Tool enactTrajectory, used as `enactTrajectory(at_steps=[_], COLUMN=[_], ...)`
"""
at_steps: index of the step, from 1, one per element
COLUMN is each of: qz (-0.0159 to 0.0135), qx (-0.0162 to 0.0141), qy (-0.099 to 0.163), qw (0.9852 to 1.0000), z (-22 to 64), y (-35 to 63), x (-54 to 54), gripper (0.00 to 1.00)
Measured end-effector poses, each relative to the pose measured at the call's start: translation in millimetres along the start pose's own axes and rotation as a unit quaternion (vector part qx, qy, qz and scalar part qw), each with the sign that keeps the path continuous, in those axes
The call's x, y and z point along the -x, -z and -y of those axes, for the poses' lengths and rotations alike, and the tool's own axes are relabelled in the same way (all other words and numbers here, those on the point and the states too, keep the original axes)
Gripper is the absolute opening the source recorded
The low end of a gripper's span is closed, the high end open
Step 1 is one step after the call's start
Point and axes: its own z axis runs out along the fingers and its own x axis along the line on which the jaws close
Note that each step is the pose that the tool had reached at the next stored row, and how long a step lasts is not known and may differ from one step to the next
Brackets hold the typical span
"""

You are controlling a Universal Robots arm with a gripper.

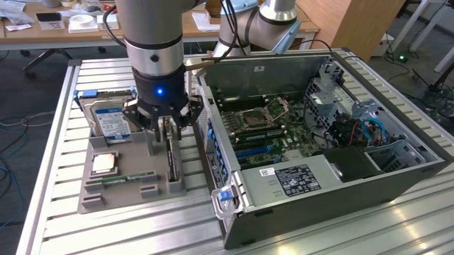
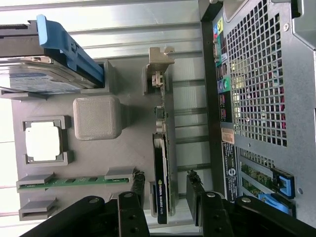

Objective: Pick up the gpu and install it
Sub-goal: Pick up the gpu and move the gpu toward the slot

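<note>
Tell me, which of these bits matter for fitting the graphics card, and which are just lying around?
In the job: the gpu, standing on edge in the gray tray; the open claw, a finger either side of it; the open computer case.
Just lying about: the hard drive, the processor chip, the memory stick.

A ribbed aluminium worktop (image 1: 106,234) catches pale light at 5 o'clock. Around it lies dark grey floor (image 1: 35,95), with loose cables (image 1: 8,126) at 9 o'clock. A cluttered wooden desk (image 1: 42,34) stands at 11 o'clock, and a wooden cabinet (image 1: 354,24) at 1 o'clock.
</note>
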Motion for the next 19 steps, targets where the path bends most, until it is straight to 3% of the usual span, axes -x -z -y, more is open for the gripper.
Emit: enactTrajectory(at_steps=[19], qz=[0.0], qx=[0.0], qy=[0.0], qw=[1.0], z=[0.7], y=[-15.9], x=[-0.4], gripper=[0.47])
